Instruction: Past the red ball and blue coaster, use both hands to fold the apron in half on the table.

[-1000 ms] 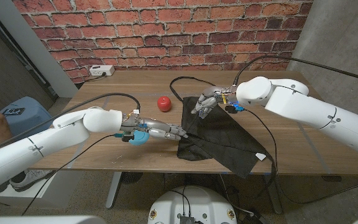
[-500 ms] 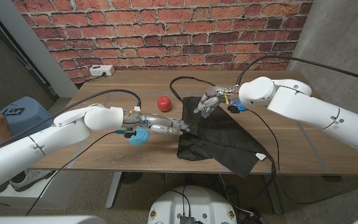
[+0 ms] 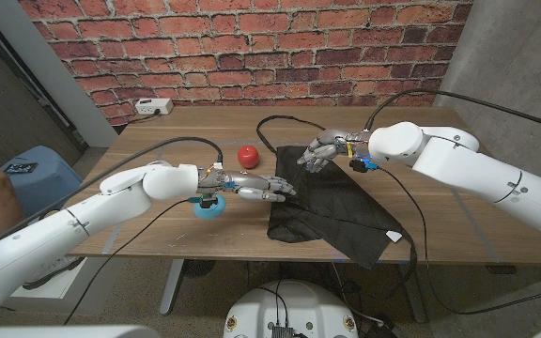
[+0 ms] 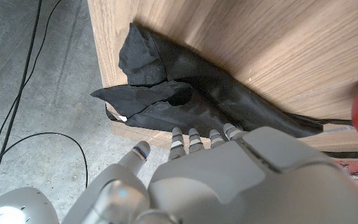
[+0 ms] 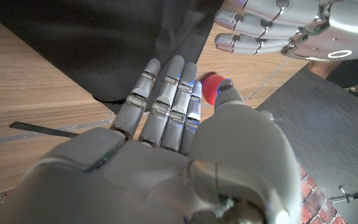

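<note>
While both arms are reached in over the wooden table (image 3: 158,235), the following is recorded from the head view, with clock directions taken from the table's centre.

Apron (image 3: 332,202): a black cloth is seen at about 4 o'clock, lying crumpled and partly doubled, its near corner hanging over the table's front edge. A black strap (image 3: 272,127) is looped from it toward 12 o'clock.

Red ball (image 3: 247,155): it is placed near 11 o'clock, just beside the apron's left edge and apart from it.

Blue coaster (image 3: 205,206): it is seen at about 8 o'clock, partly covered by the left forearm.

Left hand (image 3: 261,190): it is stretched out level toward 3 o'clock, fingers straight and close together, with the fingertips at the apron's left edge. Nothing is held. In the left wrist view the fingers (image 4: 194,138) are extended toward the cloth; contact cannot be told.

Right hand (image 3: 319,150): it is placed over the apron's far edge at about 1 o'clock, fingers loosely extended downward. In the right wrist view the fingers (image 5: 166,99) are straight and together above the cloth's edge, with nothing gripped.

Power strip (image 3: 154,106): a white unit is lying at the far left corner, about 10 o'clock.
</note>
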Motion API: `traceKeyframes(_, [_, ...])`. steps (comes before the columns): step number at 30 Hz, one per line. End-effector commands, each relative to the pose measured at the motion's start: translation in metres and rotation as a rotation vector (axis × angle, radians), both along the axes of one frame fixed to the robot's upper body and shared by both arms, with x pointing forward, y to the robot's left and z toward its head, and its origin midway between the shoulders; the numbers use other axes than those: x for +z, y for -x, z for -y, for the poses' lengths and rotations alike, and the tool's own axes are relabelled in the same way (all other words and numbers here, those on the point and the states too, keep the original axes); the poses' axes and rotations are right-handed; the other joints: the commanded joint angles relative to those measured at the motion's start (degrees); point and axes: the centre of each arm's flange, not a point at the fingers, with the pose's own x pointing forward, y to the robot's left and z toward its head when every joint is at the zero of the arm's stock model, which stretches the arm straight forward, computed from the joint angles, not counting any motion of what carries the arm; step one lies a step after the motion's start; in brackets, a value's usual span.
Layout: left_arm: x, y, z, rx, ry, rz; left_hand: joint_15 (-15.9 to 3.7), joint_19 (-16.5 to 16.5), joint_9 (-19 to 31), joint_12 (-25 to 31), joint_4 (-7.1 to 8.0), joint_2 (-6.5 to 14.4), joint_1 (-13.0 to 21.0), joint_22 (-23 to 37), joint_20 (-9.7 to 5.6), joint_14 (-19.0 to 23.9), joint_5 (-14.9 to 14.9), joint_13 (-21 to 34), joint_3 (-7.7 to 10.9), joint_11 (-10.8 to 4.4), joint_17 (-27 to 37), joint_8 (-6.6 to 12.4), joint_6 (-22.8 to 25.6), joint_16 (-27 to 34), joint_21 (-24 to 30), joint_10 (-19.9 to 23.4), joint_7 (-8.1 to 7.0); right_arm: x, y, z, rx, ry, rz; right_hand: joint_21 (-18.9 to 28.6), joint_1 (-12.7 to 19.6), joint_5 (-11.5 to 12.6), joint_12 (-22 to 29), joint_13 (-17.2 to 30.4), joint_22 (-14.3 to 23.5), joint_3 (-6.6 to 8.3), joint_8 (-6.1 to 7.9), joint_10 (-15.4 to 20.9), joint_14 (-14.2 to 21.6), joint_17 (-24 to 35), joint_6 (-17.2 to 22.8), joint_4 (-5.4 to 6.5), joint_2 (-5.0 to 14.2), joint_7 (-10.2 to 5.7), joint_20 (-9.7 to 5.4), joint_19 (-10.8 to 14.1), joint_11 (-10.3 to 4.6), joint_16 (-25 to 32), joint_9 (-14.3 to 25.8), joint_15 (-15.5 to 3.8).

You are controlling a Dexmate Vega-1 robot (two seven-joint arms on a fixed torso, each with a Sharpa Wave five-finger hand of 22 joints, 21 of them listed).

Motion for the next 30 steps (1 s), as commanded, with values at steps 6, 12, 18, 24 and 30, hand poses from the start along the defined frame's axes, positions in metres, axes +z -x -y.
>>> traceKeyframes(6, [-0.006, -0.01, 0.018, -0.017, -0.016, 0.002, -0.39, -7.1, 0.1, 0.0, -0.09, 0.2, 0.7, 0.1, 0.08, -2.2, 0.0, 0.2, 0.73, 0.3, -0.1, 0.1, -0.4, -0.2, -0.1, -0.5, -0.1, 0.006, -0.018, 0.034, 0.021, -0.156, 0.128, 0.8, -1.1, 0.0, -2.5, -1.1, 0.4, -0.29, 0.72, -2.0, -1.5, 0.0, 1.0, -0.04, -0.57, -2.56, -2.3, 1.2, -2.5, -0.1, -0.4, -2.06])
traceKeyframes(12, [-0.007, -0.011, 0.02, -0.019, -0.027, -0.005, -0.61, -7.0, 0.1, 0.1, -0.09, 0.2, 0.7, 0.1, 0.07, -2.1, 0.0, 0.2, 0.9, 0.17, -0.1, 0.15, -0.4, -0.2, -0.1, -0.5, -0.03, 0.008, -0.023, 0.042, 0.023, -0.198, 0.156, 1.0, -1.4, 0.0, -3.6, -1.7, 0.5, -0.31, 0.41, -3.0, -3.0, -0.8, 0.0, -0.24, -0.91, -2.8, -2.69, 1.3, -2.26, -1.3, -0.6, -1.68])
traceKeyframes(18, [-0.007, -0.013, 0.02, -0.017, -0.035, -0.003, -0.64, -7.0, 0.1, 0.1, -0.08, 0.2, 0.7, 0.1, 0.03, -2.0, 0.0, 0.2, 1.08, 0.24, -0.1, 0.17, -0.4, -0.1, -0.1, -0.5, -0.06, 0.009, -0.032, 0.051, 0.02, -0.253, 0.166, 1.0, -1.5, 0.0, -4.2, -2.0, 0.6, -0.31, 0.34, -3.3, -3.7, -1.3, -0.4, -0.35, -1.07, -3.04, -2.87, 1.4, -2.43, -1.9, -0.7, -1.59])
traceKeyframes(24, [-0.01, -0.016, 0.02, -0.012, -0.038, 0.005, -0.61, -7.0, 0.1, 0.1, -0.06, 0.2, 0.7, 0.1, 0.04, -2.0, -0.1, 0.2, 1.22, 0.26, -0.1, 0.16, -0.6, -0.2, -0.1, -0.5, -0.05, 0.008, -0.041, 0.058, 0.024, -0.317, 0.178, 1.1, -1.9, -0.1, -4.6, -2.4, 0.6, -0.41, 0.39, -3.1, -4.2, -1.9, -0.5, -0.36, -1.34, -3.1, -3.3, 1.4, -2.56, -2.5, -0.8, -1.51])
traceKeyframes(30, [-0.012, -0.019, 0.02, -0.002, -0.035, 0.009, -0.6, -6.9, 0.1, 0.1, -0.02, 0.1, 0.7, 0.1, -0.02, -2.0, -0.1, 0.2, 1.43, 0.27, 0.0, -0.15, -1.6, -0.2, -0.1, -0.5, -0.23, 0.008, -0.047, 0.064, 0.028, -0.376, 0.206, 1.1, -2.2, -0.1, -5.3, -2.8, 0.6, -0.46, 0.5, -3.3, -4.8, -2.7, -0.5, -0.46, -1.58, -3.05, -3.71, 1.2, -2.75, -3.2, -0.9, -1.38])
